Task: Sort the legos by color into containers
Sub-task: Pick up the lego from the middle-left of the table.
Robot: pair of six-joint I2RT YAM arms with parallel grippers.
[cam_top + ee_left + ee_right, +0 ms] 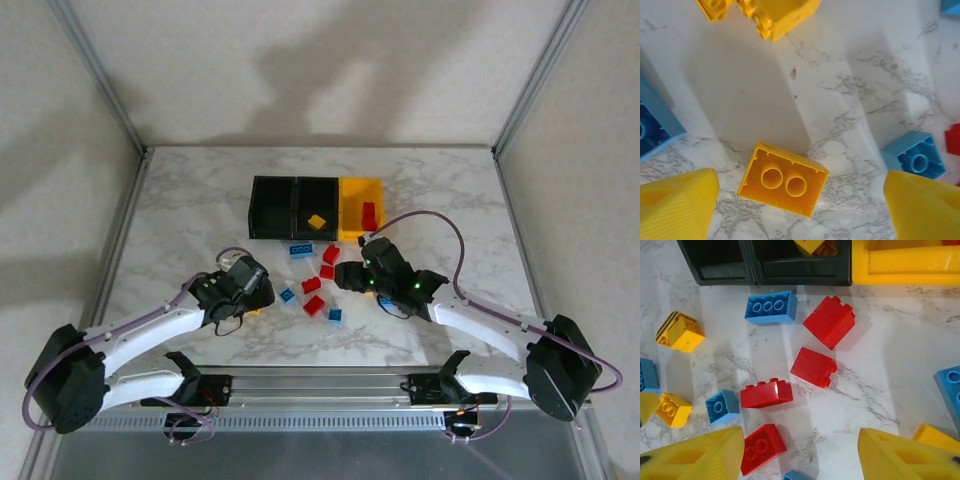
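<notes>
In the left wrist view a yellow lego (782, 186) lies studs-down on the marble between my left gripper's (800, 212) yellow fingers (675, 207), untouched; the jaws stand wide open. From above, that gripper (262, 300) sits left of the scattered legos. My right gripper (800, 455) is open over bare marble, a red lego (761, 447) beside its left finger (690, 457). More red legos (812, 367) and a blue lego (771, 307) lie ahead. The containers stand in a row: two black bins (254, 208) and a yellow bin (345, 215).
The middle black bin holds a yellow lego (317, 222) and the yellow bin a red lego (369, 213). Blue legos (914, 160) and more yellow legos (775, 15) lie close around the left gripper. The right gripper (345, 275) hovers just before the yellow bin.
</notes>
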